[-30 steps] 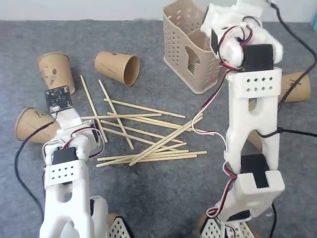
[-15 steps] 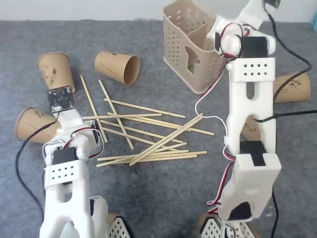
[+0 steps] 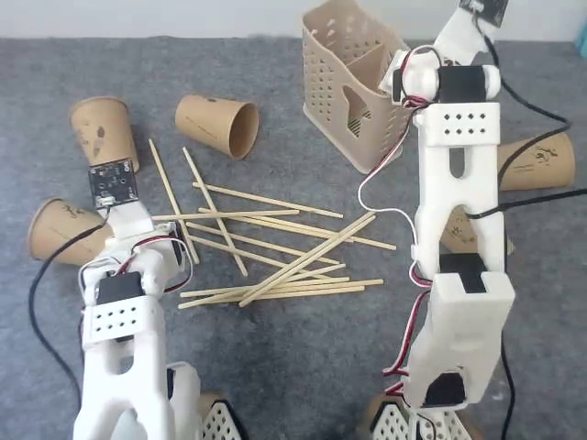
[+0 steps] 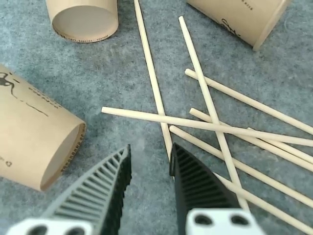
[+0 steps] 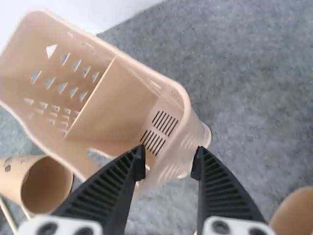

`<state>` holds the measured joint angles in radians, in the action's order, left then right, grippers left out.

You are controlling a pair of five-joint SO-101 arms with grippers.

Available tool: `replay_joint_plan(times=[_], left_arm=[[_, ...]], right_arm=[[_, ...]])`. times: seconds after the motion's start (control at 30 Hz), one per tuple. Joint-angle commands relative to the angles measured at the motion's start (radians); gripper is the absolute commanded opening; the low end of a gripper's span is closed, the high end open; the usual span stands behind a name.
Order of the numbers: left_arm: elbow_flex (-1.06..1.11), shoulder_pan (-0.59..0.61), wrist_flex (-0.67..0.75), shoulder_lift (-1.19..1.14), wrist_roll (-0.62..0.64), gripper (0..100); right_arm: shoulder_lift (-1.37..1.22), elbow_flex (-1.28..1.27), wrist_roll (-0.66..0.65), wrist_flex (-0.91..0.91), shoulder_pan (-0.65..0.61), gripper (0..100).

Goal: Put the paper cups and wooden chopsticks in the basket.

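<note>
- Basket (image 3: 353, 87) stands at the far side of the desk (image 3: 275, 367). It is a slotted beige basket with a divider across its inside.
- Right tool (image 5: 168, 152): released, jaws moderately apart, holding nothing. It hangs just above the basket's near rim, with its fingertips on either side of the slotted outer wall. I cannot tell whether they touch it.
- Left tool (image 4: 149, 149): released, jaws a narrow gap apart, grasping nothing. It is low over the desk, well to the left of the basket, at the left edge of the chopsticks (image 3: 275, 247).
- The dark finger's tip overlaps one chopstick. I cannot tell whether it touches.
- The chopsticks lie in a loose crossed heap flat on the desk, in front of the basket and to its left. All are outside the basket.
- Cup 1 (image 3: 217, 126) is on its side, nearest the basket on the left, mouth towards the basket.
- Cup 2 (image 3: 103, 133) is farther left of the basket.
- Cup 3 (image 3: 60, 229) is farthest left, on its side, just beside the left tool.
- Cup 4 (image 3: 537, 163) is on its side, right of the basket.
- Cup 5 (image 3: 463, 234) is in front of the basket and to its right, mostly hidden behind the right arm.
</note>
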<state>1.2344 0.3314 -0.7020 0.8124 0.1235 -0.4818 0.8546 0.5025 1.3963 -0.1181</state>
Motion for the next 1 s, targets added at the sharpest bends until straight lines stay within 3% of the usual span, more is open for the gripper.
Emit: replay_joint_plan(times=[0.0,0.13,0.23,0.4,0.57,0.97], left_arm=[[-0.012,0.008,0.028,0.005,-0.008,13],[-0.012,0.008,0.028,0.003,-0.008,13],[-0.012,0.008,0.028,0.002,-0.008,13],[-0.008,0.006,0.048,-0.002,-0.008,13],[-0.004,0.005,0.048,-0.002,-0.008,13],[-0.004,0.003,0.049,-0.002,-0.008,13]], right_arm=[[-0.005,0.046,-0.025,-0.056,0.013,17.0],[-0.056,0.046,-0.031,-0.064,0.016,14.3],[-0.064,0.046,-0.032,-0.050,0.041,0.8],[-0.038,0.064,-0.164,-0.048,0.088,0.6],[0.005,0.077,-0.419,-0.033,0.093,0.6],[0.030,0.080,-0.626,0.116,0.016,0.6]])
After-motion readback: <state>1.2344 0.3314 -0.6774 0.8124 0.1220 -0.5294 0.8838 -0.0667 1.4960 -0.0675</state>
